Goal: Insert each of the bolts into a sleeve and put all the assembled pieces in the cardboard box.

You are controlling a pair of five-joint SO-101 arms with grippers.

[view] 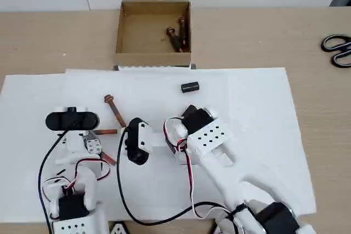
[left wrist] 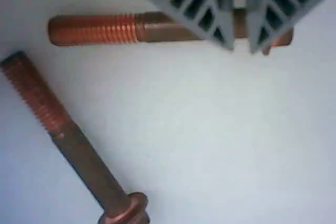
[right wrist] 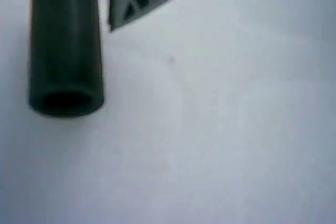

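- We saw the left hand [left wrist: 240, 47] narrow, nearly closed over a threaded copper bolt [left wrist: 131, 29]; a second copper bolt [left wrist: 68, 140] lay nearby.
- The short black cylindrical sleeve [right wrist: 65, 45] lay just beside the right hand [view: 189, 112], whose opening we could not tell.
- The open cardboard box [view: 153, 58] held copper pieces [view: 176, 34].
- A white sheet [view: 247, 102] lay on the wooden tabletop [view: 263, 36].

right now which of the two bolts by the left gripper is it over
The bolt passing under the left gripper, threaded end sticking out past it. The other bolt lies at a slant, apart from the gripper.
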